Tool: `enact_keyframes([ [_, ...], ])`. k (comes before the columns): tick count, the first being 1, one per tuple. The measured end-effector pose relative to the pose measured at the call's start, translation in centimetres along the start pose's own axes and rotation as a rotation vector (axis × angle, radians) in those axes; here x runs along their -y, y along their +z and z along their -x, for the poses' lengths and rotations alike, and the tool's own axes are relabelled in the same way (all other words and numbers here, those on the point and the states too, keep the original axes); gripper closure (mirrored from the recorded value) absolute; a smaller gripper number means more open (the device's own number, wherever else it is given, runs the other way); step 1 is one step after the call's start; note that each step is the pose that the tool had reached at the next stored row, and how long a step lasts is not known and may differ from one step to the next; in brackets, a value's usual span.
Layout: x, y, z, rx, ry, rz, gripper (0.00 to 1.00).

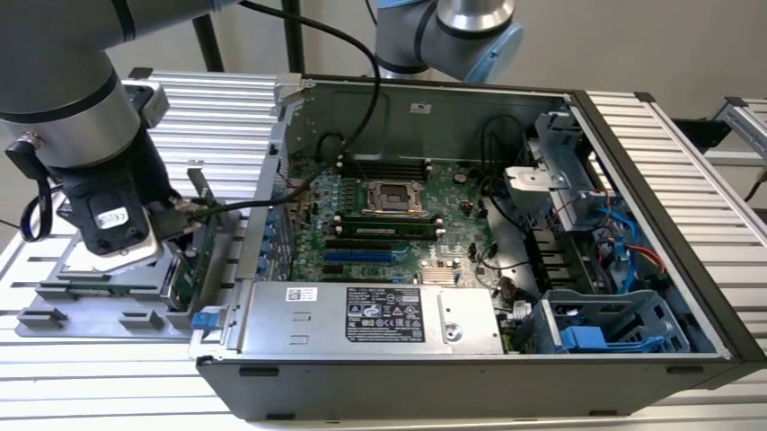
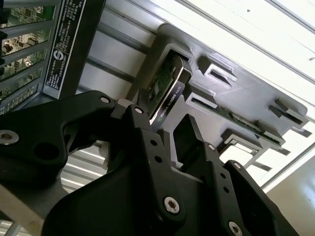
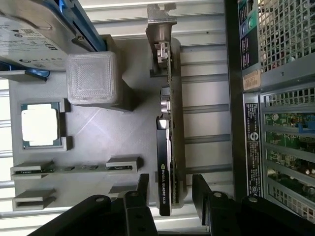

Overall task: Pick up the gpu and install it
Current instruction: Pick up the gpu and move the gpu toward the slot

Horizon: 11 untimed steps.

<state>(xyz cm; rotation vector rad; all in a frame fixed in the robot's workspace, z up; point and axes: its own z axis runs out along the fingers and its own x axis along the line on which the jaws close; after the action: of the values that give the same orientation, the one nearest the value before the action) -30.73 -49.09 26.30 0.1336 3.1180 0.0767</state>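
My black pincer (image 3: pixel 171 183) hangs open astride the thin green-and-black gpu card (image 3: pixel 164 157), upright in a grey plastic tray (image 3: pixel 129 140).

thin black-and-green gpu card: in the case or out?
Out. The gpu card stands on edge in the grey plastic tray, open gripper straddling it.

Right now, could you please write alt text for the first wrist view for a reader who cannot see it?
The gpu stands on edge in a grey parts tray, with one end inside the open gripper, which is not closed on it. A processor chip sits in a tray recess, and the computer case stands beside the tray.
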Motion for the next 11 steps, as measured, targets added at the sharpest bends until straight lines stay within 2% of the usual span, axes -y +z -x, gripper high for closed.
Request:
enact_keyframes([
  [11,0.04,0.81,-0.01,0.0,0.0,0.0,0.0],
])
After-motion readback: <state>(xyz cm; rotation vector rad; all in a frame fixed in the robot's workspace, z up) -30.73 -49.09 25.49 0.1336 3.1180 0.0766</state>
